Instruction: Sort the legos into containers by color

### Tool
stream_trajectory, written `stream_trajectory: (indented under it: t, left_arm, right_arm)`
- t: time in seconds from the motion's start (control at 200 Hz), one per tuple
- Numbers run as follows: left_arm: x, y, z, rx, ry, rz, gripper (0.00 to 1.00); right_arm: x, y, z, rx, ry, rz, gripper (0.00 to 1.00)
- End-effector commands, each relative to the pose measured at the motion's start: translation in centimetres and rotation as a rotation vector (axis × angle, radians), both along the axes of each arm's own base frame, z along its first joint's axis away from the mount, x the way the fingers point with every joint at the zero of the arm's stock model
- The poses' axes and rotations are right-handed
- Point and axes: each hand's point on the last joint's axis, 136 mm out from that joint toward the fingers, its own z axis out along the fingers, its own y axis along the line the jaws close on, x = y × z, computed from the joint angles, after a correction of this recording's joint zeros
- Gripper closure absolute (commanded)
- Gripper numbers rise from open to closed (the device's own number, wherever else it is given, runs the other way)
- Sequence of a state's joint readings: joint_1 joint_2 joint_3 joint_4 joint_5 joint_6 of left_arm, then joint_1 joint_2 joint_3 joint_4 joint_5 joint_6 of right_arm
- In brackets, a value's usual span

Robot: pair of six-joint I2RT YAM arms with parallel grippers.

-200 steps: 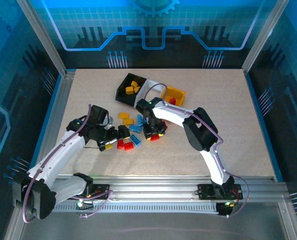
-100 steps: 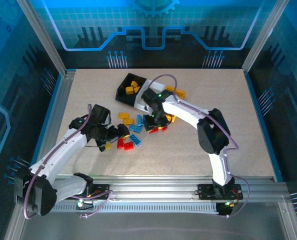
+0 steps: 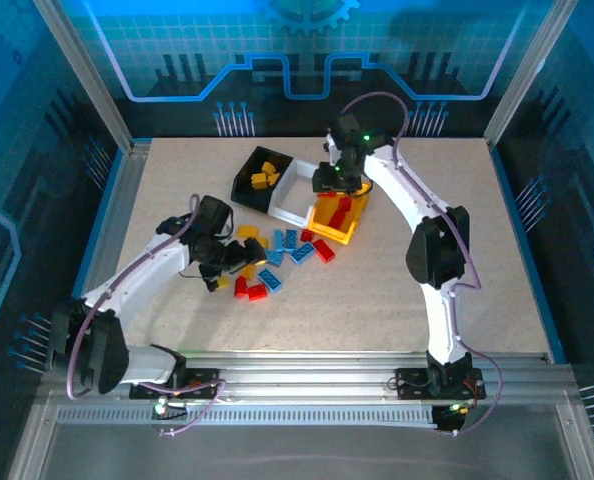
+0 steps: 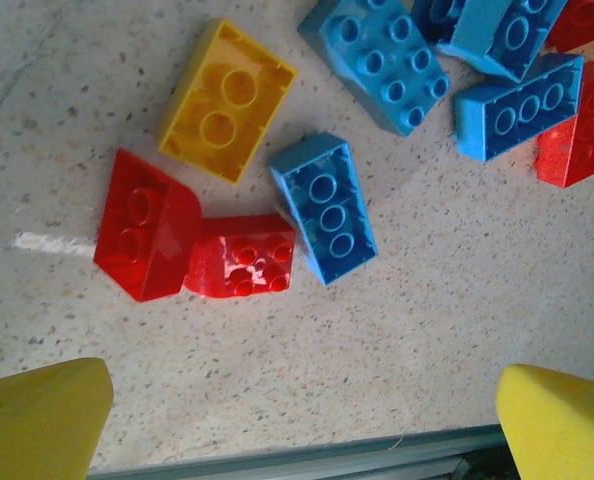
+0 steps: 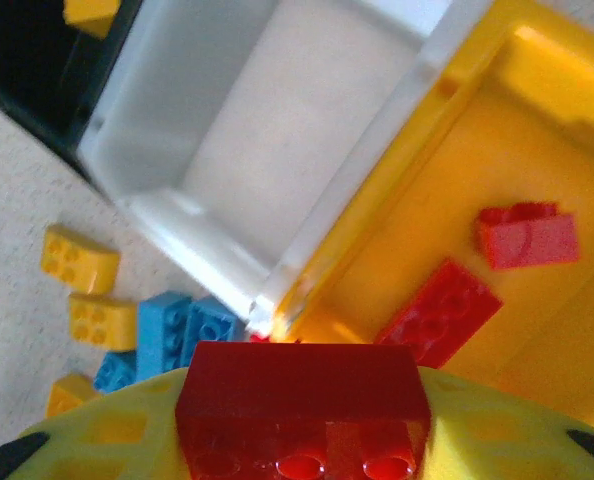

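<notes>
My right gripper (image 3: pixel 333 185) hangs over the yellow bin (image 3: pixel 335 236), shut on a red brick (image 5: pixel 302 395) between its yellow fingers (image 5: pixel 497 420). Two red bricks (image 5: pixel 439 312) lie inside that yellow bin (image 5: pixel 537 130). Beside it stand the white bin (image 3: pixel 297 192) and the black bin (image 3: pixel 245 190), which holds yellow bricks (image 3: pixel 262 178). Low over the loose pile, my left gripper (image 3: pixel 239 262) stands open, its fingertips (image 4: pixel 37 415) wide apart with bare table between them. Just beyond them lie two red bricks (image 4: pixel 147 240), a blue brick (image 4: pixel 325 207) and a yellow brick (image 4: pixel 227 100).
More blue bricks (image 3: pixel 289 245), yellow bricks (image 3: pixel 249 235) and two red bricks (image 3: pixel 323 250) are scattered between the bins and the left gripper. A metal rail (image 4: pixel 307 460) borders the table's near edge. Glass walls enclose the table.
My right arm lifted the red brick off the pile and swung it back and right, over the yellow bin. My left gripper shifted slightly away from the table's near edge and stayed open.
</notes>
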State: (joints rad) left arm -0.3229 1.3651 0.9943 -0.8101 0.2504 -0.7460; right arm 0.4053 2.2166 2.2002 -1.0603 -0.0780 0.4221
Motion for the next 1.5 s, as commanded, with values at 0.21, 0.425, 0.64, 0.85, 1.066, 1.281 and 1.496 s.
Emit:
stream_trajectory:
  t: [0.21, 0.425, 0.64, 0.85, 1.066, 1.281, 1.496]
  left_arm:
    - [1.1, 0.5, 0.1, 0.074, 0.032, -0.125, 0.01]
    - [1.9, 0.9, -0.9, 0.118, 0.049, -0.153, 0.01]
    - [1.3, 1.9, -2.4, 0.139, 0.080, -0.143, 0.04]
    - [0.5, 3.0, -4.3, 0.200, 0.118, -0.173, 0.13]
    - [0.5, 3.3, -6.2, 0.221, 0.134, -0.184, 0.22]
    - [0.7, 3.3, -7.7, 0.235, 0.163, -0.201, 0.37]
    - [0.2, 3.3, -9.1, 0.235, 0.203, -0.205, 0.45]
  right_arm:
    - [1.4, -2.3, -5.4, -0.056, 0.124, -0.035, 0.54]
    - [1.1, -2.1, -6.3, -0.052, 0.148, -0.039, 0.47]
    - [-0.1, -2.5, -3.9, -0.044, 0.118, -0.037, 0.39]
    - [-2.8, -2.3, -1.5, -0.012, 0.100, -0.024, 0.35]
    - [-6.2, -2.0, 0.6, 0.013, 0.078, -0.004, 0.35]
    - [-9.5, -1.8, 0.4, 0.021, 0.110, 0.020, 0.35]
    - [-10.8, -2.2, -0.3, 0.010, 0.128, 0.026, 0.35]
